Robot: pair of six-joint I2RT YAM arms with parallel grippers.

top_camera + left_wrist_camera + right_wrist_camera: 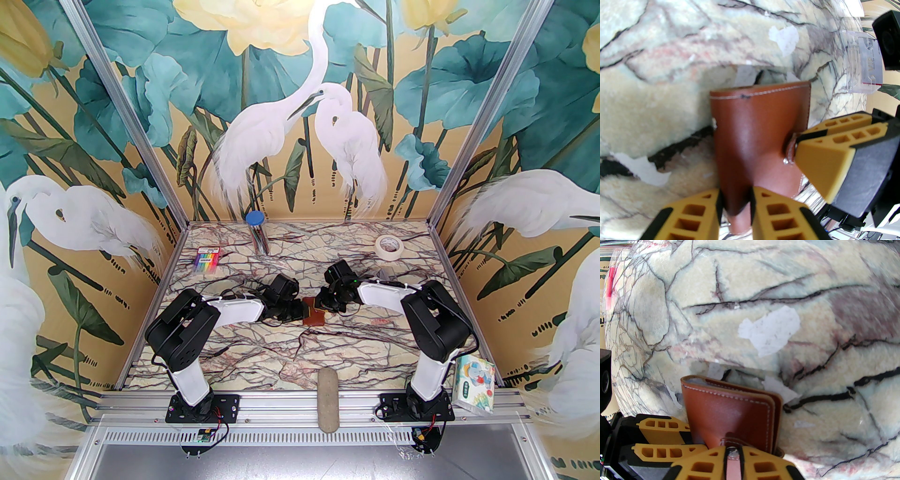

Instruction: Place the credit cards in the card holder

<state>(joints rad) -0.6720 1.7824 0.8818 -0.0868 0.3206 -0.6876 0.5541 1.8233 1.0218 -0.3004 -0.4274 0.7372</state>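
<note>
The card holder (313, 315) is a reddish-brown leather wallet, folded shut, at the middle of the table between both arms. My left gripper (736, 211) is shut on its left edge, and its yellow fingers (663, 434) show beside the leather in the right wrist view. My right gripper (733, 459) is shut on the snap-button tab (791, 150) at the holder's side. A pale bluish sleeve (696, 380) peeks from the top fold of the card holder (731, 411). The credit cards are hidden from view.
A rainbow pen pack (206, 260) lies at the back left, a blue-lidded tube (257, 232) at the back middle, a tape roll (389, 245) at the back right. A clear plastic wrapper (864, 63) sits behind the right arm. A tissue pack (473, 382) and a grey oblong pad (328, 398) rest at the near edge.
</note>
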